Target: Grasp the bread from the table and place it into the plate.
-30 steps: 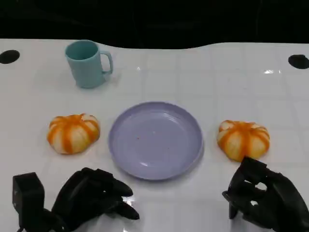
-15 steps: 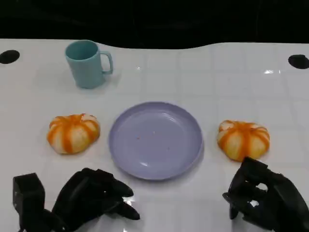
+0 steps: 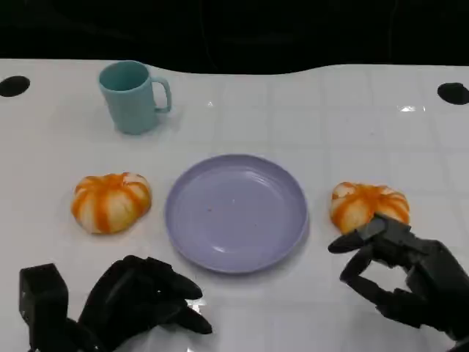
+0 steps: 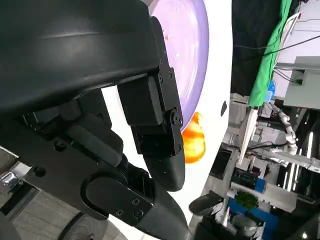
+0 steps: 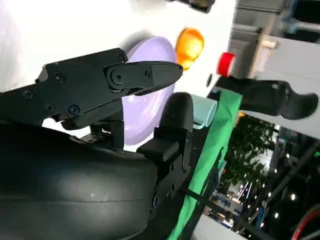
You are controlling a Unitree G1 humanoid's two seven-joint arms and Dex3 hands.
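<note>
Head view: right hand [image 3: 399,275], fingers spread and holding nothing, is hovering at the near edge of the right bread roll [image 3: 368,209]; closing early risks nudging it away from the purple plate [image 3: 236,211].

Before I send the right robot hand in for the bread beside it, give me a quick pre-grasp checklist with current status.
1. Right robot hand open, holding nothing: ok.
2. Right bread on the table, free of the plate: ok.
3. Fingers around the bread: not ok; they sit at its near edge, contact cannot tell.
4. Plate bare for placing: ok.
5. Left robot hand low near the table's front edge, away from the plate: ok.
6. Teal mug out of the path: ok.
</note>
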